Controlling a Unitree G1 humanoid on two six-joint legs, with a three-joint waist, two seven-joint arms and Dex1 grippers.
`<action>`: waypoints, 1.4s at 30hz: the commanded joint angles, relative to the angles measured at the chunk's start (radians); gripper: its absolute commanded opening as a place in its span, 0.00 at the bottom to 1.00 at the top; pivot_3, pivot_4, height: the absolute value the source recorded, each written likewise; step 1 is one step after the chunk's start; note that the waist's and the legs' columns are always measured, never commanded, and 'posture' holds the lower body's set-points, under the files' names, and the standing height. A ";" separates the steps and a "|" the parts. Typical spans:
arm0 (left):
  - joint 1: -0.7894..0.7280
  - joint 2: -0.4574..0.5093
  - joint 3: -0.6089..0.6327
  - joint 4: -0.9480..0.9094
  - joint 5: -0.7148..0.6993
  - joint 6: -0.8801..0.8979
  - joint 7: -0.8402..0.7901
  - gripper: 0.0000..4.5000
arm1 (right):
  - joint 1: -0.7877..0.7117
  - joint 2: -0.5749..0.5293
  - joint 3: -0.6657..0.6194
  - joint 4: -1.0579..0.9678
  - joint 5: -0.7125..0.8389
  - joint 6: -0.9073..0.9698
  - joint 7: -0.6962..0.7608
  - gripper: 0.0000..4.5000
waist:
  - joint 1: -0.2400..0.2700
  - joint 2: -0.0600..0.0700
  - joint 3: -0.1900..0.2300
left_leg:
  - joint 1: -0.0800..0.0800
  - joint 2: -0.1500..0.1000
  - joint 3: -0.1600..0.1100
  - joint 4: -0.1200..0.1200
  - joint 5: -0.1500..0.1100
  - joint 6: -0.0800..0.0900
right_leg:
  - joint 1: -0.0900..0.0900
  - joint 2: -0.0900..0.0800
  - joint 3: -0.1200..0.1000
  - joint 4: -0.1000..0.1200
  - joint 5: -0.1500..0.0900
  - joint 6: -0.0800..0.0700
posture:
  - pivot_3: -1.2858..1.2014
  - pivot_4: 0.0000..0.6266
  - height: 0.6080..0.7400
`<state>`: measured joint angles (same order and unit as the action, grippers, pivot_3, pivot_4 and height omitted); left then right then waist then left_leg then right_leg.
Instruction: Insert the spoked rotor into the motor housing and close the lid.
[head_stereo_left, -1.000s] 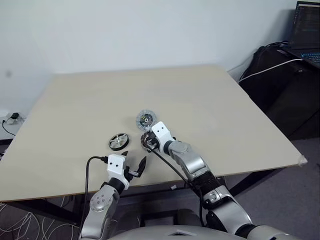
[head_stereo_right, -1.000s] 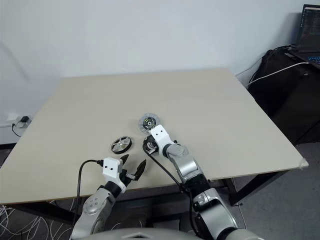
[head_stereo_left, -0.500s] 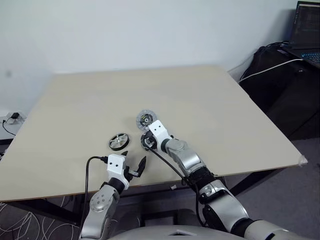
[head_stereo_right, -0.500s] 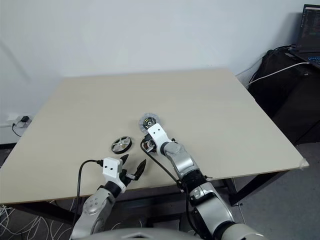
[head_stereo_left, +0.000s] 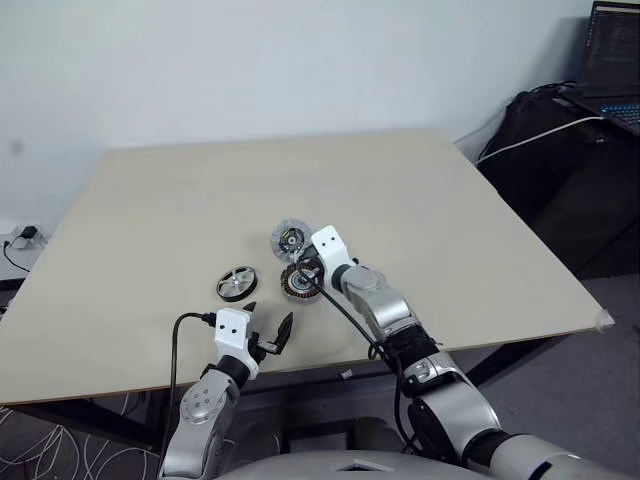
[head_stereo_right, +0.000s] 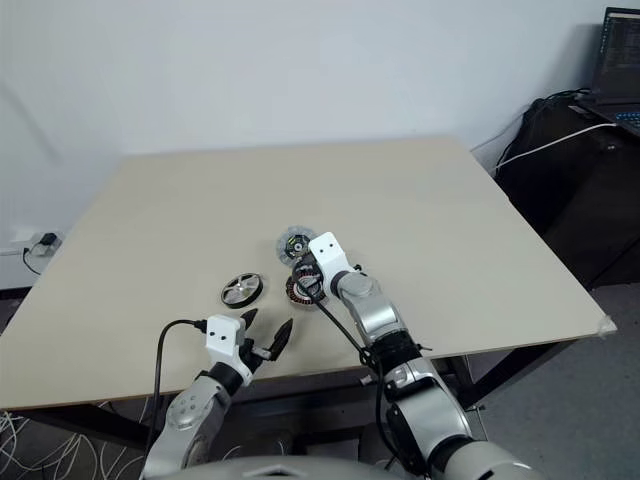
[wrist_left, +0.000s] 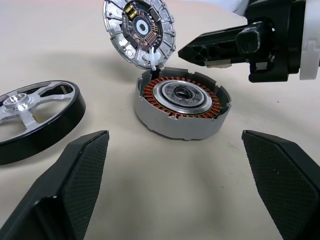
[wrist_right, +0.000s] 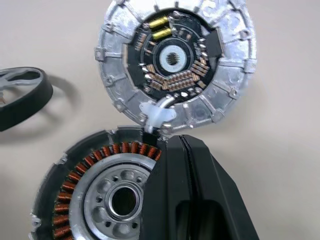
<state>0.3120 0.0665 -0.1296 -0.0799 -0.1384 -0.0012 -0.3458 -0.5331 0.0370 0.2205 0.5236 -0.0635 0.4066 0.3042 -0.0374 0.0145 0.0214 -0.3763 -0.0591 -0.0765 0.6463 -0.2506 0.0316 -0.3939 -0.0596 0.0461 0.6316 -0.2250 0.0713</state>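
Note:
The motor housing (wrist_left: 182, 102), a grey cup with a ring of copper windings, lies open on the table. Its lid (wrist_right: 175, 60) stands tilted just beyond it, ribbed face and dark centre toward me, joined to the housing by a small white link. The spoked rotor (head_stereo_left: 237, 282), dark rim and pale spokes, rests on the table left of the housing. My right gripper (wrist_right: 177, 142) is shut and empty, its tip over the housing's far rim beside the white link. Nearer the table's front edge, my left gripper (head_stereo_left: 269, 315) stands open and empty, pointing at the housing.
The pale wooden table (head_stereo_left: 450, 220) stretches wide behind and to the right of the parts. Off the table at the far right stand a black bag (head_stereo_left: 560, 150) and a laptop (head_stereo_left: 612, 60). Cables lie on the floor at the left.
My right gripper, still shut, has lifted and moved away from me toward the lid, uncovering the housing's windings. The left gripper and the three parts have stayed put.

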 joint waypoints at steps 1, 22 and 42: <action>-0.010 -0.004 -0.004 -0.016 -0.014 -0.005 -0.003 1.00 | -0.005 0.016 0.020 -0.054 0.002 -0.012 0.017 0.00 | 0.000 0.000 0.000 | 0.000 0.000 0.000 0.000 0.000 0.000 | 0.000 0.000 0.000 0.000 0.000 0.000 | 0.52 0.00 1.00; 0.008 -0.007 -0.003 -0.026 -0.010 -0.009 0.003 1.00 | -0.036 0.028 0.047 0.120 -0.031 -0.034 0.008 0.00 | 0.000 0.000 0.000 | 0.000 0.000 0.000 0.000 0.000 0.000 | 0.000 0.000 0.000 0.000 0.000 0.000 | 0.52 0.00 1.00; 0.009 -0.013 -0.006 -0.030 -0.017 -0.005 0.008 1.00 | 0.049 0.012 0.033 -0.092 -0.010 -0.012 0.029 0.00 | 0.001 0.000 0.000 | 0.000 0.000 -0.001 0.000 0.001 -0.001 | -0.001 0.000 0.000 0.003 0.000 0.000 | 0.52 0.00 1.00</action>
<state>0.3313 0.0593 -0.1304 -0.0800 -0.1388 -0.0003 -0.3347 -0.4814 0.0482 0.2545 0.5074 -0.0813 0.3848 0.3273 -0.0367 0.0149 0.0214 -0.3762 -0.0593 -0.0773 0.6466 -0.2499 0.0305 -0.3949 -0.0598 0.0460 0.6350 -0.2256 0.0707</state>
